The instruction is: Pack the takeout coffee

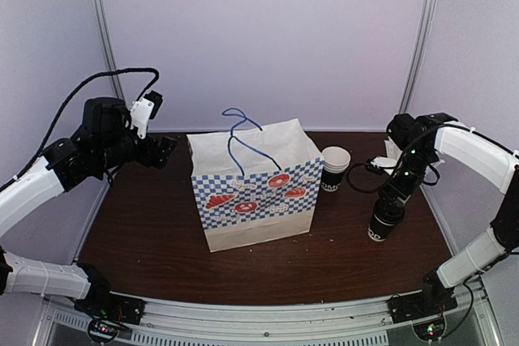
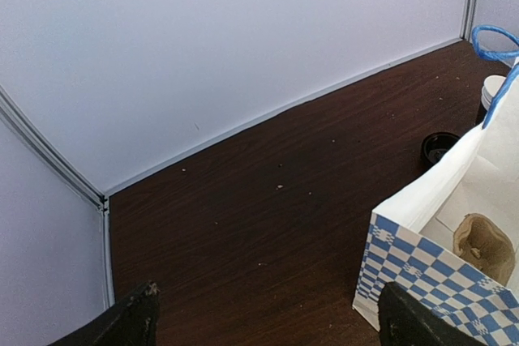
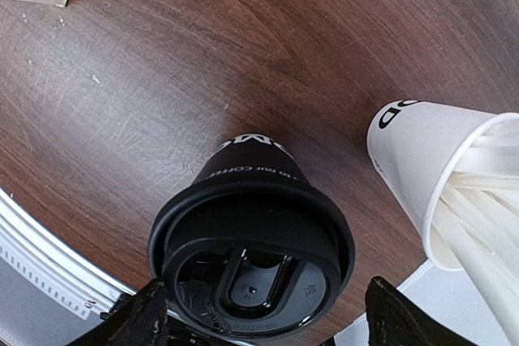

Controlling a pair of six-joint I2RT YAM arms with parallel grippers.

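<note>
Dark table (image 1: 146, 232); right gripper (image 3: 269, 307) spread around takeout coffee (image 3: 251, 228).

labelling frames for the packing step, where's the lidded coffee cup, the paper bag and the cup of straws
lidded coffee cup (image 3: 251, 269), right wrist view, on its black lid
paper bag (image 1: 268, 213), top external view, on its checkered front
cup of straws (image 3: 418, 155), right wrist view, on its white wall

A stack of white-rimmed black cups (image 1: 335, 169) stands right of centre; a white cup of straws (image 3: 422, 160) sits at the right edge.
</note>
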